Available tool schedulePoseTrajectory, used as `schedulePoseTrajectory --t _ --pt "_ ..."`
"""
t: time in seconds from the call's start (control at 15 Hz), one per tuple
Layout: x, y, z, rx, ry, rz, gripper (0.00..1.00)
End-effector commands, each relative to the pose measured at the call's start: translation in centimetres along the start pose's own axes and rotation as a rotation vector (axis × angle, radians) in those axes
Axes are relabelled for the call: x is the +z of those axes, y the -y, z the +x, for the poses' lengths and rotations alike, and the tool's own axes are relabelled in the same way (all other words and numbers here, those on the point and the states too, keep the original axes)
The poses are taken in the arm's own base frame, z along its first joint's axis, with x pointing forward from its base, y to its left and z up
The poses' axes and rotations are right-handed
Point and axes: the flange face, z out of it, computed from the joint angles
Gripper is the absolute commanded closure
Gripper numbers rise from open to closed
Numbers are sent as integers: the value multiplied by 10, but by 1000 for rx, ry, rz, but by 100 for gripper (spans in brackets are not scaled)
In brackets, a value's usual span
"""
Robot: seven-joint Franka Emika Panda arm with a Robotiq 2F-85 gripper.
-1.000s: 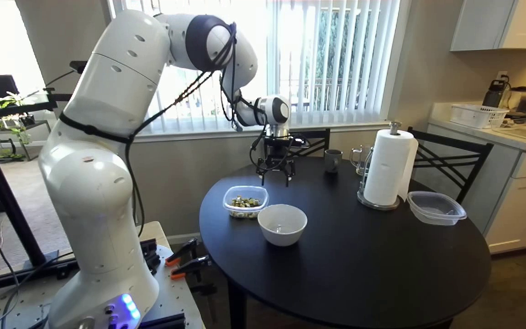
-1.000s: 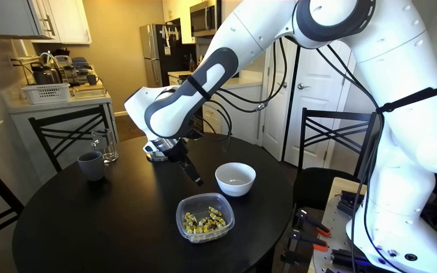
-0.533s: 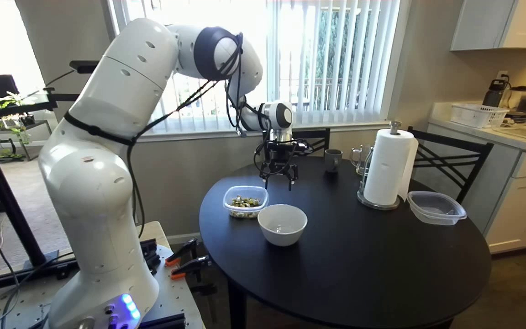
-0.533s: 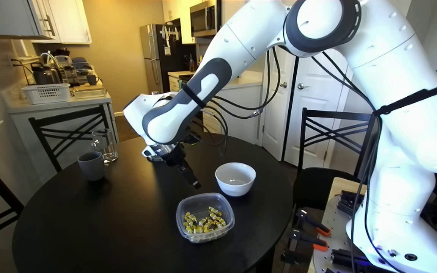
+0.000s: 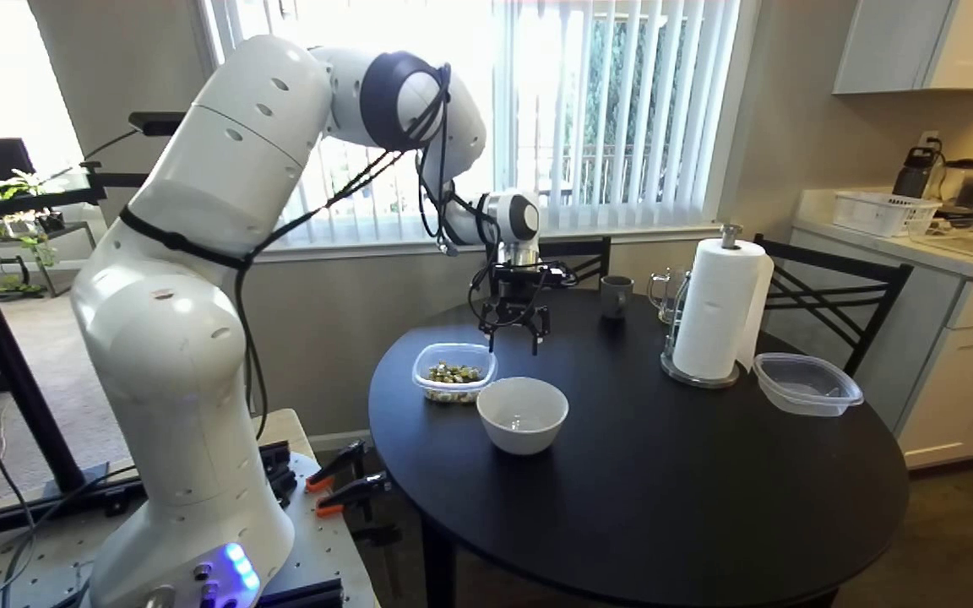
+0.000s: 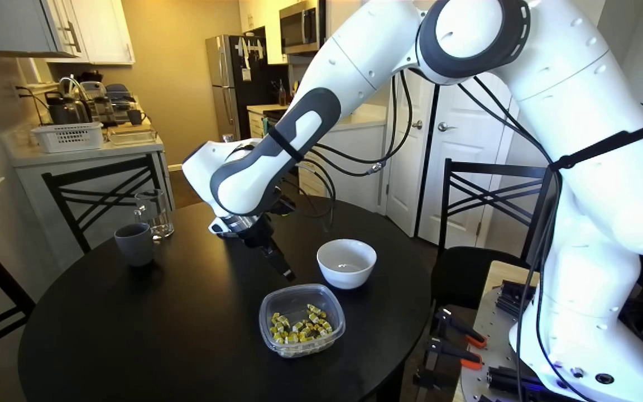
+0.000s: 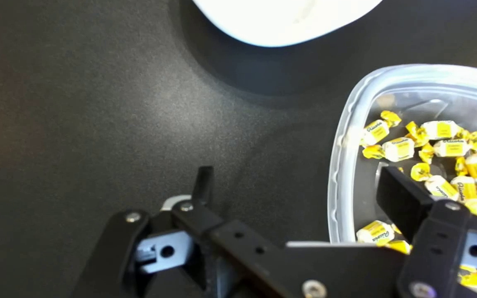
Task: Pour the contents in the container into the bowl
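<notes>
White arm (image 5: 229, 156), black cables (image 5: 330, 202), black hand (image 5: 513, 344)

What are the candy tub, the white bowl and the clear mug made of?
Candy tub: likely glossy clear plastic; see-through walls, molded-looking rim.
White bowl: perhaps glazed ceramic, maybe plastic; opaque, smooth sides, light glinting inside.
Clear mug: probably glass, possibly plastic; transparent, shiny highlights.

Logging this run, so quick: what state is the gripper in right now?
Gripper: open, holding nothing; the clear container is not grasped.
</notes>
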Motion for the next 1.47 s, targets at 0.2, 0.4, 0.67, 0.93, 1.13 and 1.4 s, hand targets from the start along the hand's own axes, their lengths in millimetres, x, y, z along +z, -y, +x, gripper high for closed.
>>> schedulePoseTrajectory --t 0.2,0.4,0.67,0.93,1.13,1.4 --pt "16 32 -7 -70 -103 -40 0" --pt "15 43 -11 -96 -199 -95 0" --pt "23 38 -20 -122 -318 -121 23" --pt "48 23 -36 -136 -360 -69 47" --pt "60 17 -48 -142 -388 -33 66" --pt "62 17 -55 -156 -428 -14 93"
